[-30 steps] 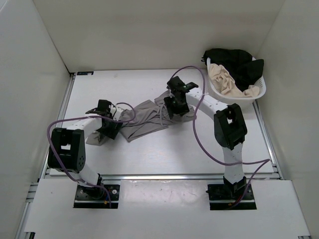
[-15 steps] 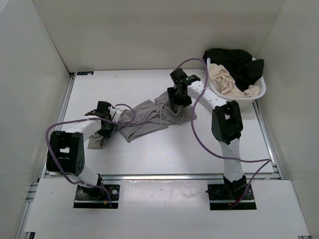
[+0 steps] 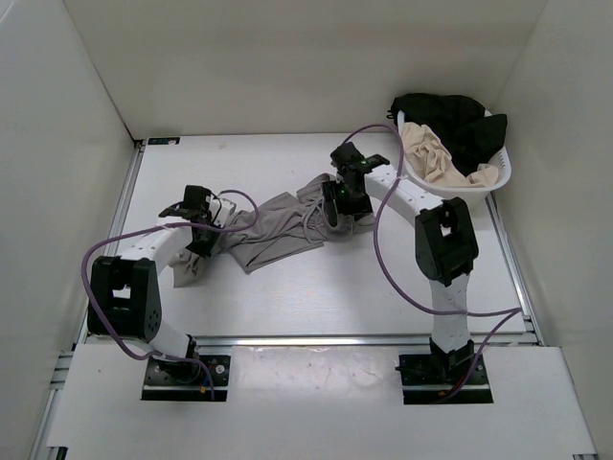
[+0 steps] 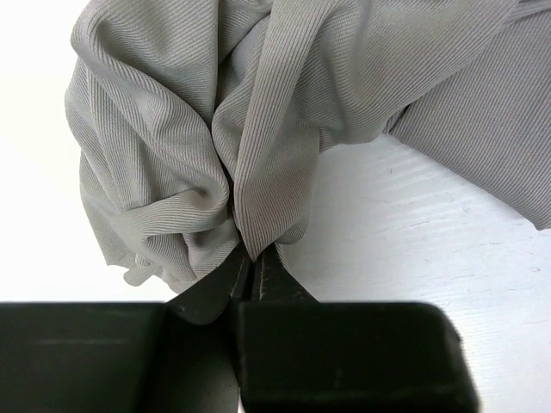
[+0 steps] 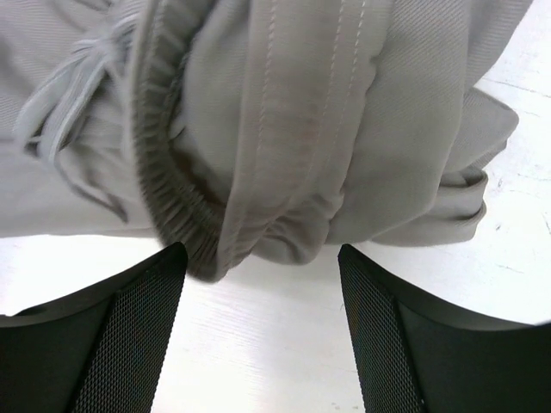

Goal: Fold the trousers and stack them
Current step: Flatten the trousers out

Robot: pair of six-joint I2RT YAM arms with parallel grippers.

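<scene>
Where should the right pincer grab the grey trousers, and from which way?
Probably the thick waistband of the trousers: it lies bunched in a raised roll right before the open right pincer. Come down from above, nearly straight down, one finger each side of the roll. The left pincer is shut on a fold at the other end.

The left arm (image 3: 153, 246) and right arm (image 3: 407, 199) are built of white links and boxy black joint housings. A purple cable (image 3: 375, 259) is looped along each. Black base plates (image 3: 182, 374) are bolted at seven and five o'clock of the overhead view. The left gripper (image 4: 253, 268) is finished in matt black; the right gripper (image 5: 258, 258) is fitted with mesh-textured black fingers (image 5: 129, 335).
</scene>
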